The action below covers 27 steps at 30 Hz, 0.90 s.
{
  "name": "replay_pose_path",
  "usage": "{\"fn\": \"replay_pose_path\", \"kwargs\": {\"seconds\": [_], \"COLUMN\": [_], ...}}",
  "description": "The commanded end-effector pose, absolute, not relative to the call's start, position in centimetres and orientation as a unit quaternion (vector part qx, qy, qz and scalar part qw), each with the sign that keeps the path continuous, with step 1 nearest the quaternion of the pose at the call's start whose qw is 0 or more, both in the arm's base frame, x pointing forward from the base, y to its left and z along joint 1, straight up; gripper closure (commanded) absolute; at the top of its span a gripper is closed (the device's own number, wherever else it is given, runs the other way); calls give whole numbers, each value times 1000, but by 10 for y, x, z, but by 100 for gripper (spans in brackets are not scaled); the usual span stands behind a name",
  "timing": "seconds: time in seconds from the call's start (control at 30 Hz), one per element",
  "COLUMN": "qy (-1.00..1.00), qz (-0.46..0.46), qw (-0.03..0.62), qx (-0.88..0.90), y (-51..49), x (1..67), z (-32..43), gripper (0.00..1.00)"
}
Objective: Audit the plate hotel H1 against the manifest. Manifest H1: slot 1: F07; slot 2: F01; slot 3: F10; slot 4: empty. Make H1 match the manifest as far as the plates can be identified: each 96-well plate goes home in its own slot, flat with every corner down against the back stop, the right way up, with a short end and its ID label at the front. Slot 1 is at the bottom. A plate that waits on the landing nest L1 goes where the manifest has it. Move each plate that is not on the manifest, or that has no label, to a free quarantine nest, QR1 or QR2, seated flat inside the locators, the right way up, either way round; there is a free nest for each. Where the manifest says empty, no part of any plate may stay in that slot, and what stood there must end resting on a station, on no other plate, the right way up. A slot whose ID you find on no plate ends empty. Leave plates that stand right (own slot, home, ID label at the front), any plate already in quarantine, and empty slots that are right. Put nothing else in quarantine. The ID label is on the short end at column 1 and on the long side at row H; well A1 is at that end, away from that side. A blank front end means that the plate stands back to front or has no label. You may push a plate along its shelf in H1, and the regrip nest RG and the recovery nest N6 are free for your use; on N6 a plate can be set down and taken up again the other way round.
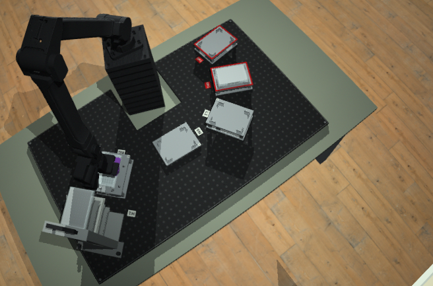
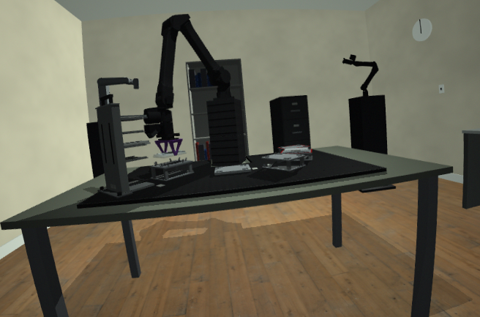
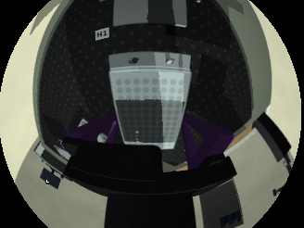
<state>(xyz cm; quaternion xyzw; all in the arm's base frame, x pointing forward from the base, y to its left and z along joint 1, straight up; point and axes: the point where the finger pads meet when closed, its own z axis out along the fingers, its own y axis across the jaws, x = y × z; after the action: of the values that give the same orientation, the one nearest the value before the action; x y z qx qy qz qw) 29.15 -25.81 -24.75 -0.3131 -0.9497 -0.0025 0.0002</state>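
Observation:
My gripper (image 1: 113, 167) (image 2: 169, 149) hangs with its purple fingers pointing down beside the plate hotel H1 (image 1: 84, 219) (image 2: 115, 143). It is shut on a clear 96-well plate (image 1: 106, 181) (image 2: 166, 155) (image 3: 148, 107), gripped across its width and level. The plate hangs a little above a raised nest (image 1: 122, 170) (image 2: 172, 169) in front of the hotel. I cannot read any label on the plate. In the wrist view the fingers flank the plate and the nest's corner locators show just beyond its far end. The hotel's top shelf (image 1: 76, 207) looks empty; the lower slots are hard to make out.
The red-edged quarantine nests stand at the back: one (image 1: 215, 41) looks empty, the other (image 1: 232, 76) holds a plate. Two grey nests (image 1: 230, 118) (image 1: 176, 143) sit mid-table with nothing on them. The arm's black base tower (image 1: 134, 72) stands at the back left.

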Motion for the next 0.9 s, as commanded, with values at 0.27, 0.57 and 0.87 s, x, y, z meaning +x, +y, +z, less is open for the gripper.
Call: {"fn": "replay_pose_path", "kwargs": {"seconds": [0.27, 0.57, 0.87], "qy": [-952, -952, -952], "qz": [3, 2, 3], "qw": [-12, -9, -12], "qx": [-306, -307, -307], "y": [-267, -264, -266], "x": [301, 298, 300], "z": [-256, -261, -267], "gripper": [14, 14, 14]}}
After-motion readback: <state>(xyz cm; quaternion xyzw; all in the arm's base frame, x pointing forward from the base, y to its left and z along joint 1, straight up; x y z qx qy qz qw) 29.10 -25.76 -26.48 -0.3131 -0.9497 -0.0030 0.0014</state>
